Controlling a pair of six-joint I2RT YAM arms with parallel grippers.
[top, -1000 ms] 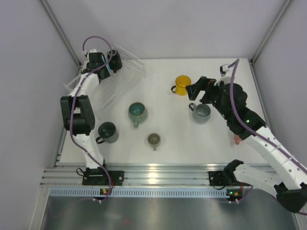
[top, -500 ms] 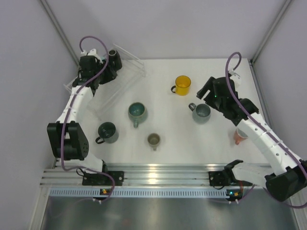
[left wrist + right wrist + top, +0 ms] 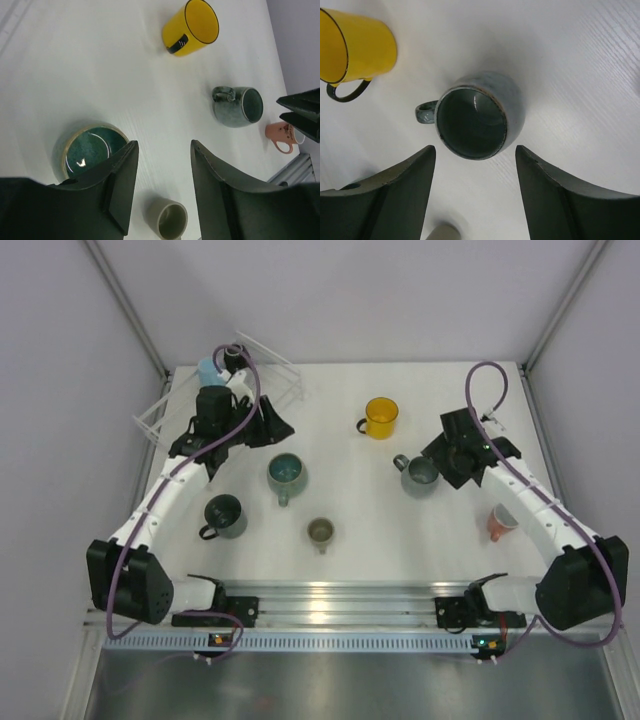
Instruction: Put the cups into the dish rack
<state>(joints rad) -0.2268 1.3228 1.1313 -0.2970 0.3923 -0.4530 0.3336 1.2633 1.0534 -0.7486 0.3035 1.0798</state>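
walls (image 3: 350,290): plain grey | table (image 3: 340,390): white, wood-grained | near edge: aluminium rail (image 3: 340,602)

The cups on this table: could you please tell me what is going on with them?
The clear dish rack holds a light blue cup and a black cup. The right gripper hangs open above the grey-blue mug, not gripping it. The left gripper is open and empty near the teal mug. The yellow mug, dark green mug, olive cup and pink mug stand on the table.
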